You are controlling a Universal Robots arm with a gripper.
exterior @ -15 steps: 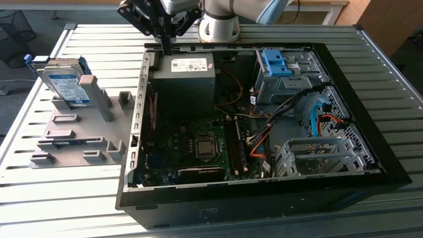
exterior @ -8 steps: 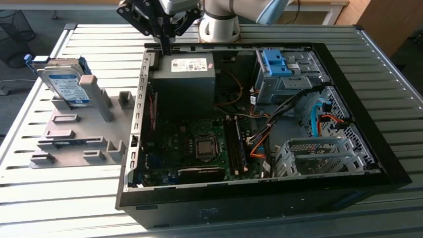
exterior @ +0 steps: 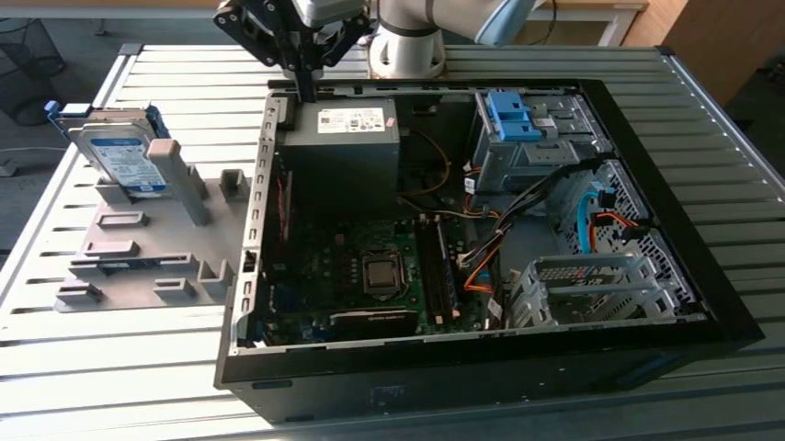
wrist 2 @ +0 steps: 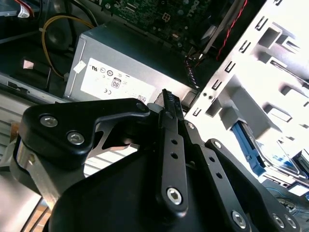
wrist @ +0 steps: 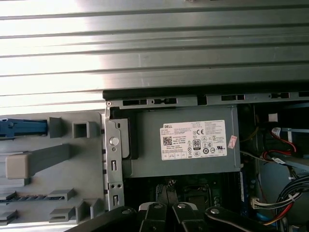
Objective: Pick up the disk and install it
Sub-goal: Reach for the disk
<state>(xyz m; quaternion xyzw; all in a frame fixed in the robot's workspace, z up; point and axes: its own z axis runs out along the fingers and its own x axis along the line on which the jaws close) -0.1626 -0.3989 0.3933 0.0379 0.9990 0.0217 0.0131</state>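
Note:
The disk [exterior: 119, 152] leans upright in a slot of the grey fixture [exterior: 147, 248] at the exterior view's left, silver with a white and blue label and blue rails. Its blue rail [wrist: 21, 126] shows in the first wrist view, and a blue edge of it [wrist 2: 247, 140] in the second wrist view. My gripper [exterior: 303, 87] hangs at the back left corner of the open computer case [exterior: 264, 165], above the case wall and well to the right of the disk. Its black fingers [wrist 2: 167, 104] are shut together with nothing between them.
A dark grey power supply box [exterior: 349, 138] with a white sticker sits in the case just below the gripper. A blue latch on a metal cage [exterior: 513, 115] stands at the back right. A perforated drive cage [exterior: 589, 289] sits front right. Cables [exterior: 491, 239] cross the motherboard.

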